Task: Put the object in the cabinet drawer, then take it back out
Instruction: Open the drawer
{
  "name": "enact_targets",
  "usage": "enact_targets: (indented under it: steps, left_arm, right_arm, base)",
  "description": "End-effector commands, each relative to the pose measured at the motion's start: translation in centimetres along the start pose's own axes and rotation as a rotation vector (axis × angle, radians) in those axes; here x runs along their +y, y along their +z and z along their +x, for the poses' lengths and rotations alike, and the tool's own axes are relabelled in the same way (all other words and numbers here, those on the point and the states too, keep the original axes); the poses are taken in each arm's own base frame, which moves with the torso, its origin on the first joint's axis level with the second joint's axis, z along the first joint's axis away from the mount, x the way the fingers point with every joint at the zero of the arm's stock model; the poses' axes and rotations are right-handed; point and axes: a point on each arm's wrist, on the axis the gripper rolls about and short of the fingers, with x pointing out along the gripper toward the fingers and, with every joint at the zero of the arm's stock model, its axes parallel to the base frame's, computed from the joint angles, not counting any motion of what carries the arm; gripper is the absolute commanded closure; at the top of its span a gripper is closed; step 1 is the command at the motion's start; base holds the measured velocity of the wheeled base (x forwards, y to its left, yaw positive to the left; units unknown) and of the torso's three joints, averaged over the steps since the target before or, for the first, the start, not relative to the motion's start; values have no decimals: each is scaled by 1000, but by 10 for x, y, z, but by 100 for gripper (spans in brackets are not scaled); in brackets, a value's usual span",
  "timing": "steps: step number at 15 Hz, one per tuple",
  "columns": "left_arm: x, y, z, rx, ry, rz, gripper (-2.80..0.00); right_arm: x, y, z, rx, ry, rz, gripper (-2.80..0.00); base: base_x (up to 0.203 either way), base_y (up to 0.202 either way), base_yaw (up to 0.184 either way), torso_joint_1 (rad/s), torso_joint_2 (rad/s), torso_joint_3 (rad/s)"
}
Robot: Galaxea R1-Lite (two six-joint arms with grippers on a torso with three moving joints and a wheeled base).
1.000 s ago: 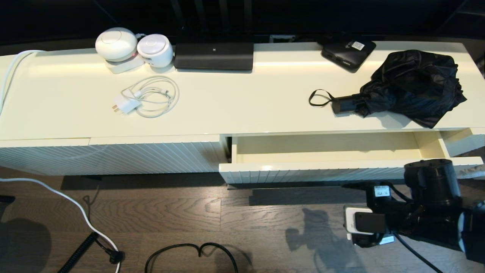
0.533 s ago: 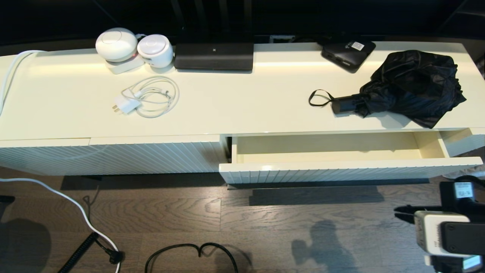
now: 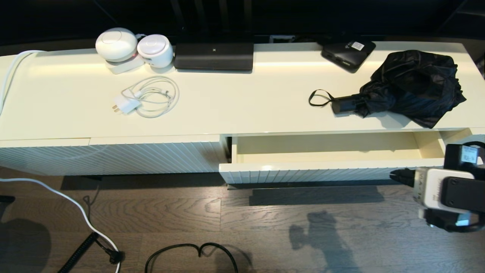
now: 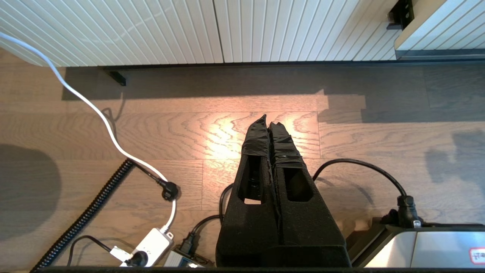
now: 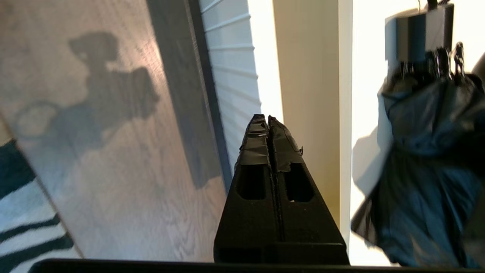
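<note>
- My left pincer [image 4: 268, 123] hangs low over the wood floor, near side of the closed ribbed cream panel [image 3: 113, 157], tips pressed together; parked, out of the head view.
- On the long glossy cream table [image 3: 235, 110], from the left: two white domed gadgets [image 3: 132, 45] at the far edge, a coiled white charger cable with plug [image 3: 146, 99] nearer me, a long black rectangular bar [image 3: 214, 55] in the far middle. None of it sits on my route.
- The wide shallow cream drawer with the ribbed front [image 3: 322, 172] stands pulled open right of centre, nothing in it that I can see.
- The black folding umbrella with bunchy glossy fabric [image 3: 409, 85] lies on the table just behind the drawer, handle and wrist loop pointing left. A flat black box with a white sticker [image 3: 348, 51] sits just beyond it.
- My right pincer [image 5: 268, 120] is at the drawer's right end, near side, tips shut together.
- Next, I judge: rise above the drawer front, spread the tips, and take the short rigid handle rather than the slippery fabric, keeping clear of the loop.
</note>
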Motion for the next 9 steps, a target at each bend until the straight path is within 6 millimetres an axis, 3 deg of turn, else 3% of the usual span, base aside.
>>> enact_targets:
  steps: [1,5,9]
  left_arm:
    - [0,0,0,-4,0,-1,0]
    - [0,0,0,-3,0,-1,0]
    - [0,0,0,-2,0,-1,0]
  right_arm:
    - [1,1,44,18,40,-3,0]
    - [-8,5,89,-23,-73,1,0]
    - [-17,2,102,-9,-107,-3,0]
  base:
    - [0,0,0,0,0,0]
    - [0,0,0,0,0,0]
    - [0,0,0,0,0,0]
